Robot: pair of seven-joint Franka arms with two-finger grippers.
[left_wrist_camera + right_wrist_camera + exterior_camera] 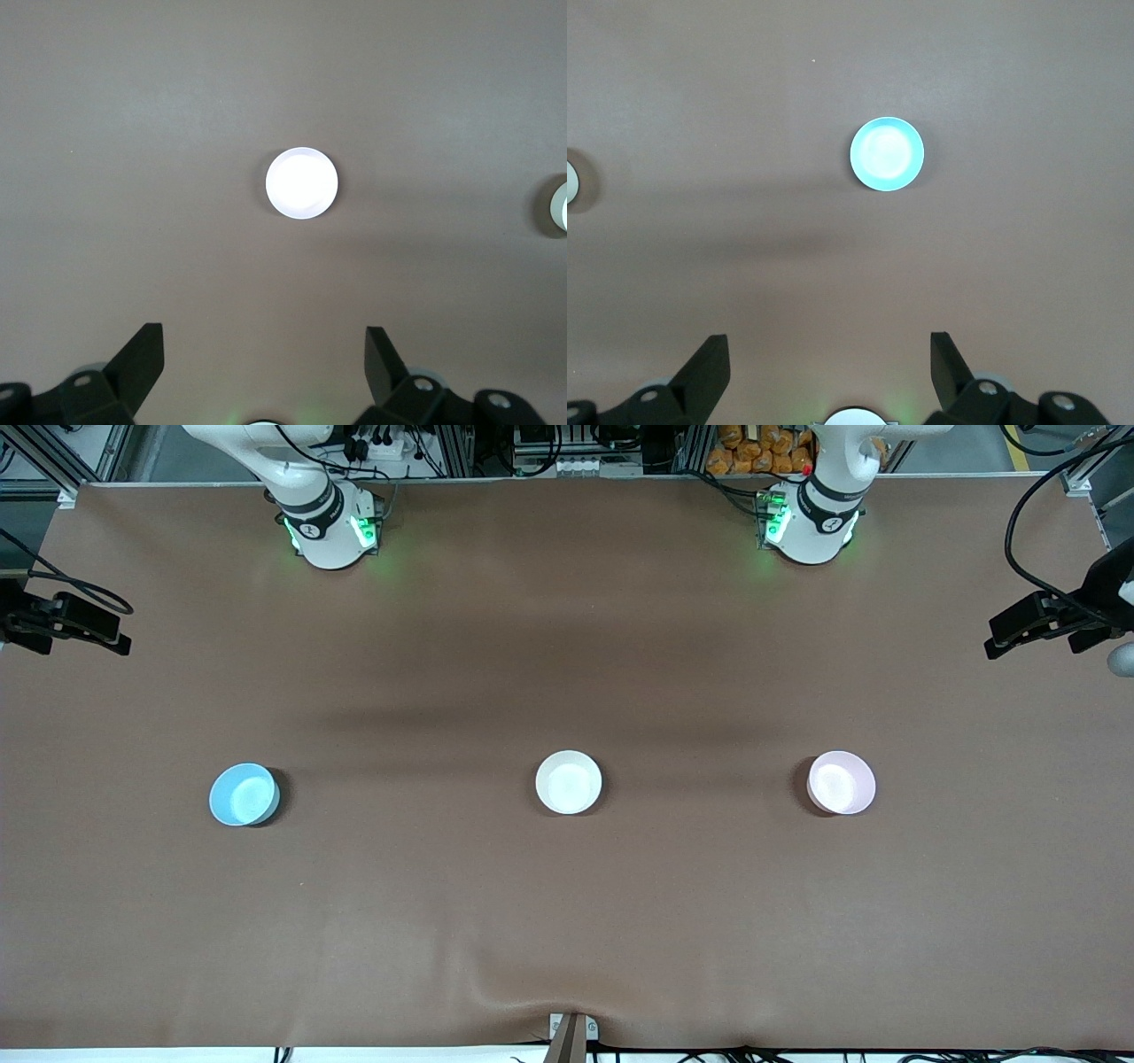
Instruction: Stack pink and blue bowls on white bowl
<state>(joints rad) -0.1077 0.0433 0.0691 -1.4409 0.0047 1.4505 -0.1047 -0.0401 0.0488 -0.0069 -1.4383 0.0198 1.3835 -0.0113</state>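
While both arms wait, left gripper [257, 363] and right gripper [824, 363] wide and empty, white bowl [569, 782] between blue bowl [244, 794] and pink bowl [841, 782].

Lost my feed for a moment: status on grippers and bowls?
Left gripper and right gripper open, high over the table. Blue bowl, white bowl, pink bowl apart in a row, unstacked. Nothing between them.

Blue bowl [244, 794], white bowl [568, 782], pink bowl [841, 783] upright, well apart.
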